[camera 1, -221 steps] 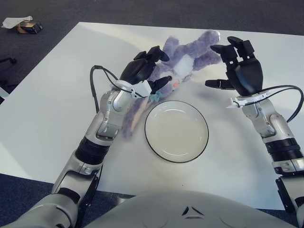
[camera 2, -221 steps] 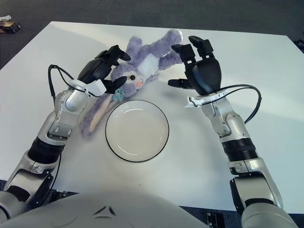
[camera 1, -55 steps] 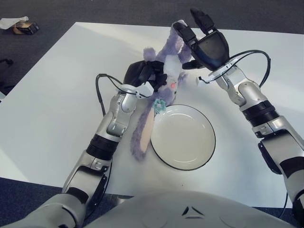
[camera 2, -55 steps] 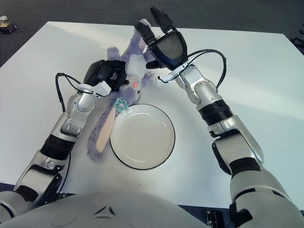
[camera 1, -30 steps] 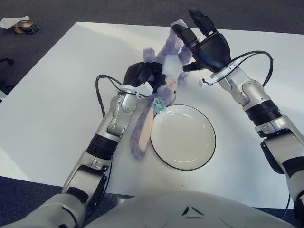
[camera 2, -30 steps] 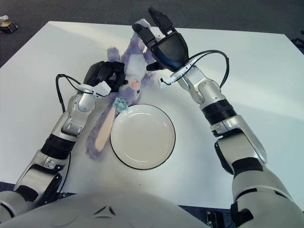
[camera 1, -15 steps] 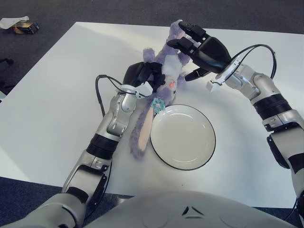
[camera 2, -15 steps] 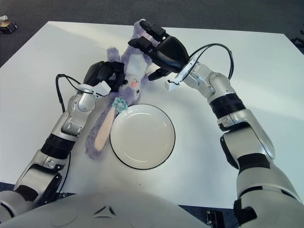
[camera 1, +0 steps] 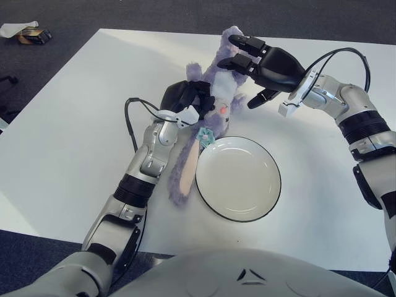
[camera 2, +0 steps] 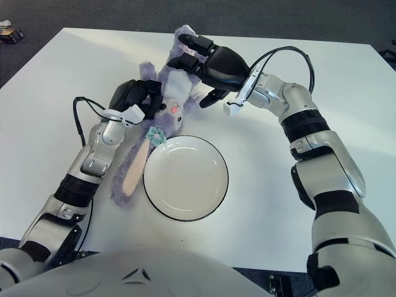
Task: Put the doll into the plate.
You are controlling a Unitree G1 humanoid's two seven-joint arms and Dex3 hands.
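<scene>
Purple plush, long-eared and limp, the stuffed rabbit doll (camera 1: 213,105) lay on the white table (camera 1: 74,124) just beyond the far left rim of the empty white plate (camera 1: 238,179), one long ear trailing down along the plate's left side. The left hand (camera 1: 185,99) sat on the doll's head with its fingers curled into the fur, apparently gripping it. The right hand (camera 1: 263,68) was over the doll's lower body on the far side, fingers spread and arched above the plush, not closed on anything. Such a toy looked light and soft, likely to sag and fold when lifted, with nothing to break and little to slip. A hold at the head and another around the torso would probably carry it best, since the dangling ear and legs could drag over the rim.
</scene>
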